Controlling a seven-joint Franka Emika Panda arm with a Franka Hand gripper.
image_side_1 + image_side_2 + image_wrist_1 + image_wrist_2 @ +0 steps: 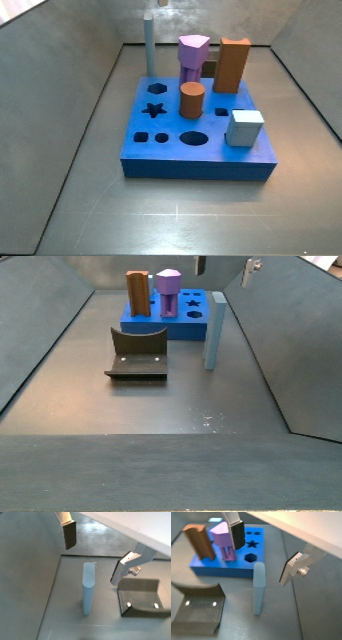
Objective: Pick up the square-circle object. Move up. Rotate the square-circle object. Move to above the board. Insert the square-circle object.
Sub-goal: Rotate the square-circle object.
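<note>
In a wrist view the gripper (93, 552) hangs above the floor with its two fingers (68, 534) spread wide apart and nothing between them. The square-circle object (87, 587) stands upright on the grey floor below the gap, untouched. The fixture (141, 598) sits at about 4 o'clock from the peg.

In a wrist view the gripper (264, 549) again shows its plates apart. The square-circle object (259, 587) stands just beside the near edge of the board (231, 567), with an orange-brown block (199, 541) and a purple piece (223, 539) standing on the slab. The fixture (199, 607) lies at 8 o'clock from the peg.

In a side view the square-circle object (148, 45) stands at 12 o'clock beyond the board (201, 160), which carries a pale cube (245, 127).

In a side view the gripper (225, 266) shows at 12 o'clock, open, above the square-circle object (214, 331), which stands at 3 o'clock from the fixture (138, 351).
</note>
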